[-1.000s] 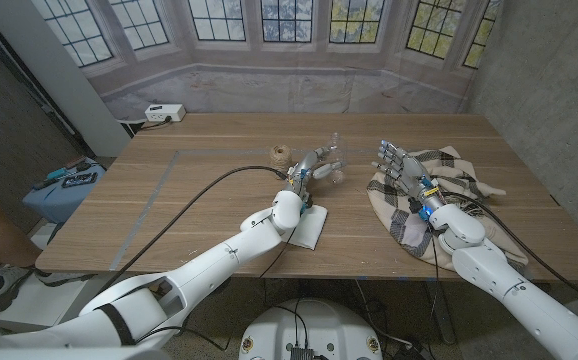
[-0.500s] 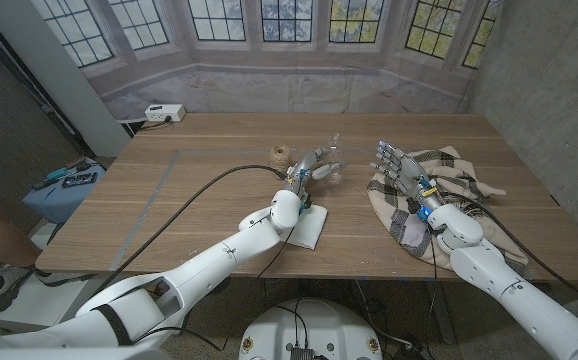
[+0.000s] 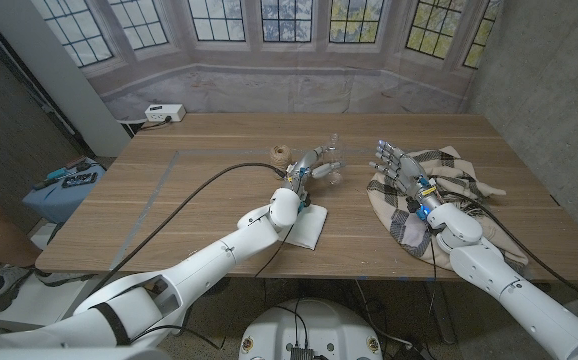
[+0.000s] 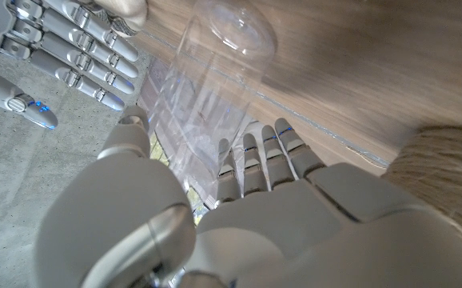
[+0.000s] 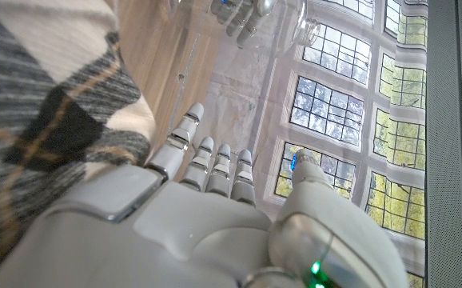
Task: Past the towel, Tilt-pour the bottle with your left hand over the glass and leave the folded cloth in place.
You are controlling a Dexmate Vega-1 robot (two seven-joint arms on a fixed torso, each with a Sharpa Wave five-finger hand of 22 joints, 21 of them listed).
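left hand (image 3: 314, 165) is open around clear plastic bottle (image 4: 207, 104), upright on the table; right hand (image 3: 397, 165), fingers spread and empty, waits over plaid towel (image 3: 449, 180).

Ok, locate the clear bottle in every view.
Head view: bottle at the left hand, mid-table, left of the plaid towel.
Left wrist view: bottle by the left hand, past its fingers.
Right wrist view: faint clear shape, probably the bottle; hard to tell.
Shared landmark: right hand.

Glossy white arm shells are showing dark joint bands, a black cable is running along the left arm, and the silver-grey left hand (image 3: 314, 165) and right hand (image 3: 393, 161) are carrying blue finger markings.
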